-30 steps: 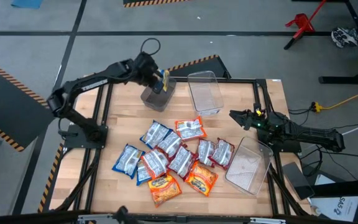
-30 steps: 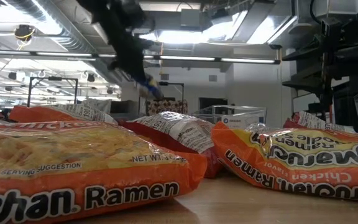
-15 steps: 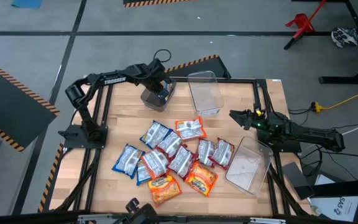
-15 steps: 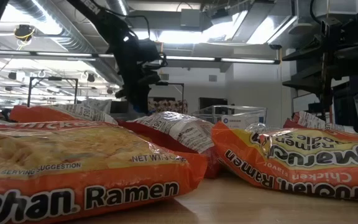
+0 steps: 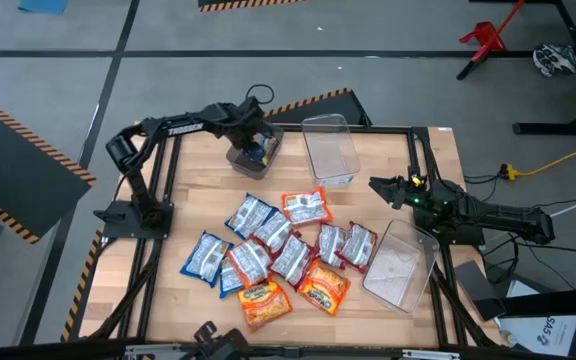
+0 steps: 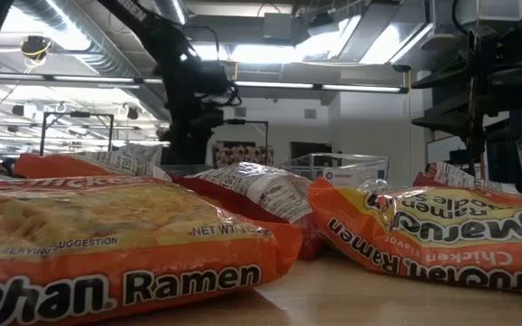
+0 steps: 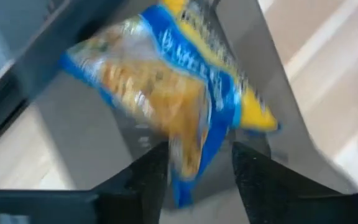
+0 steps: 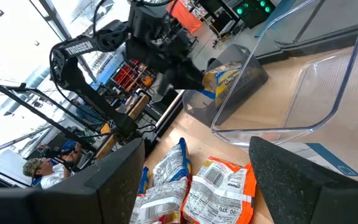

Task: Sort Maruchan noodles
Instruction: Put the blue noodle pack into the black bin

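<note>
1. High view: your left hand (image 5: 255, 140) sits over the small bin (image 5: 255, 152) at the far left of the table (image 5: 198, 200).
2. Left wrist view: its fingers (image 7: 151, 174) stand apart, and the blue-and-yellow packet (image 7: 179, 93) lies loose between and beyond them, in that bin.
3. The other Maruchan noodles (image 5: 278, 248) lie heaped mid-table, near the front edge.
4. Your right hand (image 5: 380, 187) waits part open and empty at the right edge, between two clear bins (image 5: 330, 148).
</note>
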Action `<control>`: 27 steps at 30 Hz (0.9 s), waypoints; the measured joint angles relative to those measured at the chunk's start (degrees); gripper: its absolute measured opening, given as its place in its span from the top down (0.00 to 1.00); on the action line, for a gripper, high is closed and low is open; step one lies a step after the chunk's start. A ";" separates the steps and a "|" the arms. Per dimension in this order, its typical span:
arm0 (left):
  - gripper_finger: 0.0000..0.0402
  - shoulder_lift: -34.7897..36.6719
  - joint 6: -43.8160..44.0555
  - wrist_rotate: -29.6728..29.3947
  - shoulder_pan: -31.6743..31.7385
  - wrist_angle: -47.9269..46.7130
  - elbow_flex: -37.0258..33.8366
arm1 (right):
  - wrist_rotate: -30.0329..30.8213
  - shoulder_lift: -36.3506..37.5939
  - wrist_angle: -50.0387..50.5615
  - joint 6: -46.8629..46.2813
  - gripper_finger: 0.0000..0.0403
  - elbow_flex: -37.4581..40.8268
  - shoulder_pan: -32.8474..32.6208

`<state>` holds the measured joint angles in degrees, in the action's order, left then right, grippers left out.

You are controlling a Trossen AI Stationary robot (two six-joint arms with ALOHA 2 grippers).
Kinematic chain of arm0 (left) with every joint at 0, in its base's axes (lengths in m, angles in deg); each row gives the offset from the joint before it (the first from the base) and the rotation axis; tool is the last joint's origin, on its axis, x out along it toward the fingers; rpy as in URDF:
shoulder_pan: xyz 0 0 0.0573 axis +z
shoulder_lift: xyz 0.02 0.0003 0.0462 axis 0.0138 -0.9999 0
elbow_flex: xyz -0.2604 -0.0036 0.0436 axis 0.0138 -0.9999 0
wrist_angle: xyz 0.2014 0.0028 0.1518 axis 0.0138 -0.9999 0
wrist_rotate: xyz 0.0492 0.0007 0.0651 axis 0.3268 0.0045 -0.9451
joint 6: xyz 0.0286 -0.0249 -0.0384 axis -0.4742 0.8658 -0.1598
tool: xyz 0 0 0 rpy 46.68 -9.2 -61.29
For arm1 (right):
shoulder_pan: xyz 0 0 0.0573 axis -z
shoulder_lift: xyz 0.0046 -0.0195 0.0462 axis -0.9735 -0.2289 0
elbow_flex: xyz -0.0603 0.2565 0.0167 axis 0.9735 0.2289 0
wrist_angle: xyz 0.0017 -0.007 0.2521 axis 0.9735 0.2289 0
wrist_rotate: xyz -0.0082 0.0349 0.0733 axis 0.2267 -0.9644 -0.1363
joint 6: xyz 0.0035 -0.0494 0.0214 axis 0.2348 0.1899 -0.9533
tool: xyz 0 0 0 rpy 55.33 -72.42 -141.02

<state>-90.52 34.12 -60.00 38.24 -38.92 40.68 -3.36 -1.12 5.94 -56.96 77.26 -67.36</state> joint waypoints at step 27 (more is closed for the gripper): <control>0.49 34.34 18.58 0.03 -37.37 -23.79 -11.89 | 0.00 -0.02 0.00 1.88 0.31 0.02 -0.01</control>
<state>-56.17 52.70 -59.96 0.86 -62.71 28.79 -3.36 -1.14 5.94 -55.08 77.28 -67.38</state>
